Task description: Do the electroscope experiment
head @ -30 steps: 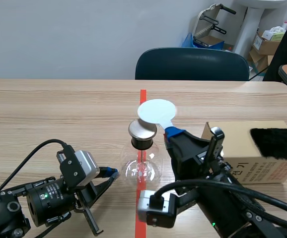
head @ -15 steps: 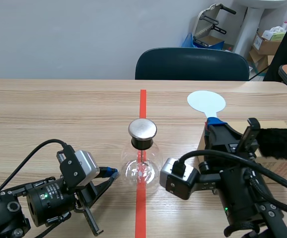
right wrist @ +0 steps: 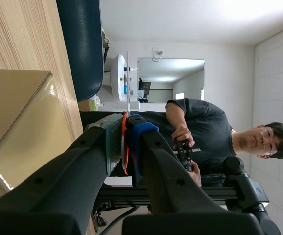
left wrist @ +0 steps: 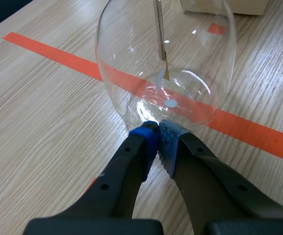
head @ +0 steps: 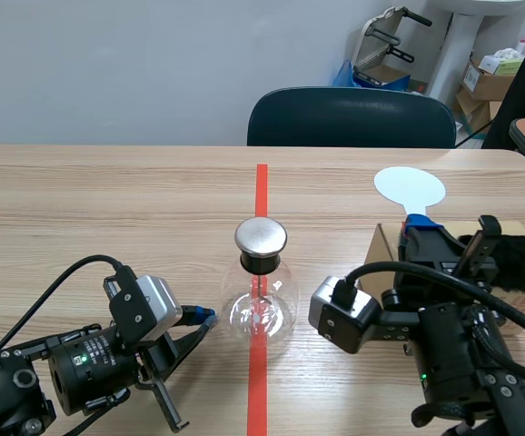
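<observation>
Mid-surface: clear round glass flask with metal cap (head: 261,304); likely fragile, slick, light. Best taken by the neck. Low beside it, left hand (left wrist: 157,128) together, tips at its base; right hand (head: 417,222) clamped on pale round paddle (head: 410,187).

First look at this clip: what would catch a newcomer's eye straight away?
The round glass flask with a metal cap stands mid-table on the red tape line, the left tool shut with its tips at its base. The right tool holds a white disc paddle flat by the cardboard box.
</observation>
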